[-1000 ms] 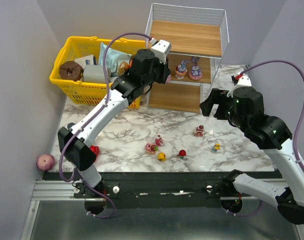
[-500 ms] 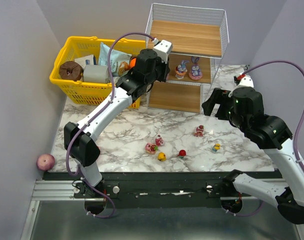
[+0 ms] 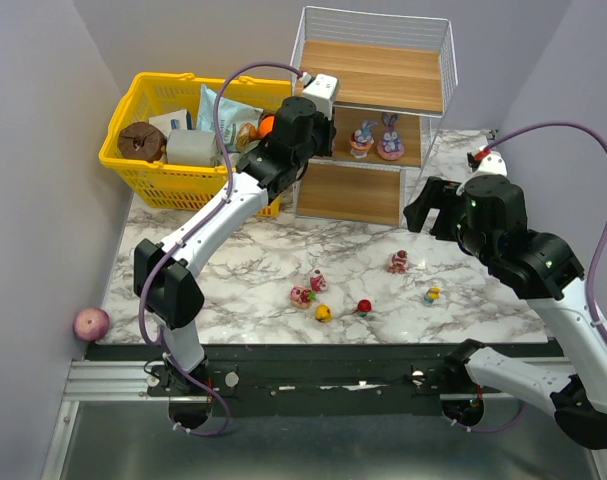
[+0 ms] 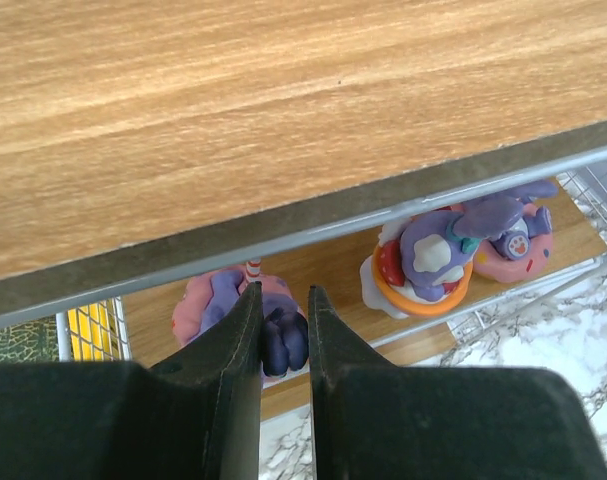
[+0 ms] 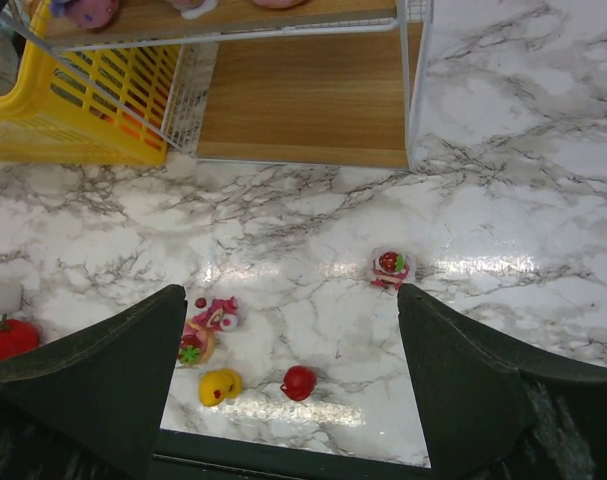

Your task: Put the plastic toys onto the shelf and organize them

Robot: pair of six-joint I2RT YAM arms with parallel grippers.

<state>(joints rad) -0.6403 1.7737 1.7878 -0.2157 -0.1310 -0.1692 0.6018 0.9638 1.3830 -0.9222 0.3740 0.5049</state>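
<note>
The shelf (image 3: 373,75) stands at the back of the table. Two purple-pink bunny figures (image 3: 362,138) (image 3: 389,137) stand on its middle board. My left gripper (image 3: 328,135) reaches in at the left end of that board. In the left wrist view it (image 4: 283,300) is shut on a third purple-pink bunny figure (image 4: 273,335), just above the middle board beside the other two (image 4: 428,262). My right gripper (image 3: 433,205) is open and empty above the table. Several small toys lie below it: a strawberry one (image 5: 389,267), a pink pair (image 5: 213,312), a yellow one (image 5: 219,384) and a red one (image 5: 298,382).
A yellow basket (image 3: 133,150) full of groceries stands left of the shelf, close to my left arm. A red bell pepper (image 3: 188,300) lies at the front left of the table. A pink ball (image 3: 91,323) sits off its left edge. Another small toy (image 3: 432,296) lies front right.
My left gripper has moved a little further into the shelf's middle tier with the bunny figure. My right arm has hardly moved.
</note>
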